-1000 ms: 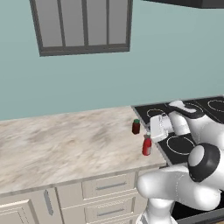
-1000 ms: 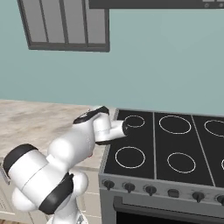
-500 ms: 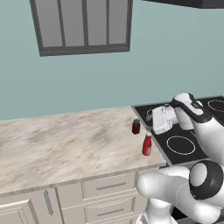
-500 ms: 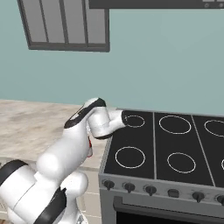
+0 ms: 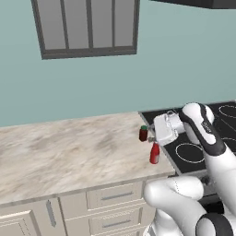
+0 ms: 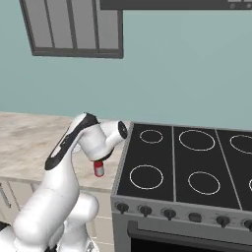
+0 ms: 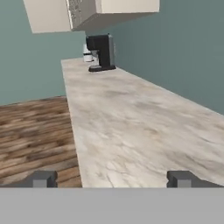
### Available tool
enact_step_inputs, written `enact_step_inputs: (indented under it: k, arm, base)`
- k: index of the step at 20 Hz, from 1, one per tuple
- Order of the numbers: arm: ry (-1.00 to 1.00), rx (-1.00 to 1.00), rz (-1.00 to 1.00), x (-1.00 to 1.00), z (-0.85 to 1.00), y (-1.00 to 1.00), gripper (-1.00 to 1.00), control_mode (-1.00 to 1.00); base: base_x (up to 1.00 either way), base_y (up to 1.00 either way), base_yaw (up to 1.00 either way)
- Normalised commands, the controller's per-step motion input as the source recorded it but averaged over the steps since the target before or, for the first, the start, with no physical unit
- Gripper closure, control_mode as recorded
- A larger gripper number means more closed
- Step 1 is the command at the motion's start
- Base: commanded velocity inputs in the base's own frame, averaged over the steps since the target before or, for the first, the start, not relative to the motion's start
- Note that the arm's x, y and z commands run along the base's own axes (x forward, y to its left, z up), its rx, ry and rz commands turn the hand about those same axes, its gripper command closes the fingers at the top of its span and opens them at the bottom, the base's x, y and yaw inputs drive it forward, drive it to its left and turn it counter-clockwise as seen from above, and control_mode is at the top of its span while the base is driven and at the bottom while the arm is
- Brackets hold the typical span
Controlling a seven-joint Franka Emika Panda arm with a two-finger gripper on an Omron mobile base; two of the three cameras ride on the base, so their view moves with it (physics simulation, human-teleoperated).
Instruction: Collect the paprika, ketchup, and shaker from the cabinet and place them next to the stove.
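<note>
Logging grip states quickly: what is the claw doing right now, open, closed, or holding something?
Claw: open, holding nothing; its fingertips stand wide apart over the marble counter.

From my left base view I look forward and down from behind the arm, onto the right end of the counter (image 5: 69, 156) and the left edge of the stove (image 5: 193, 138), at middle range. My right base view looks from the other side, nearer the stove (image 6: 182, 162), catching the counter's right edge. These 2 views share that counter-stove seam and the window (image 5: 87, 25) on the wall above. My hand view sits low, just over the counter, facing along its length toward the far coffee machine (image 7: 101, 52).
</note>
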Motion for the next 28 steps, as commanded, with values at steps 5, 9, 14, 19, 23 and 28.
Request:
enact_step_inputs:
  k: [5, 9, 14, 19, 23, 28]
  arm:
    - [0.05, -0.04, 0.0, -0.67, 0.01, 1.0, -1.0, -1.0]
    - [0.05, -0.03, -0.03, -0.68, 0.0, 1.0, -1.0, -1.0]
    - [0.02, -0.01, -0.09, -0.8, -0.08, 0.84, -1.0, -1.0]
    - [0.0, 0.0, -0.21, -1.0, -0.14, 0.33, -1.0, -1.0]
    - [-0.01, 0.0, -0.27, -1.0, -0.13, 0.21, -1.0, -1.0]
    - [0.0, 0.0, -0.09, -0.38, -0.09, 0.03, -1.0, 1.0]
  base:
    - [0.0, 0.0, 0.0]
    - [0.0, 0.0, 0.0]
    - [0.0, 0.0, 0.0]
    - [0.0, 0.0, 0.0]
    - [0.0, 0.0, 0.0]
    - [-0.41, 0.0, -0.05]
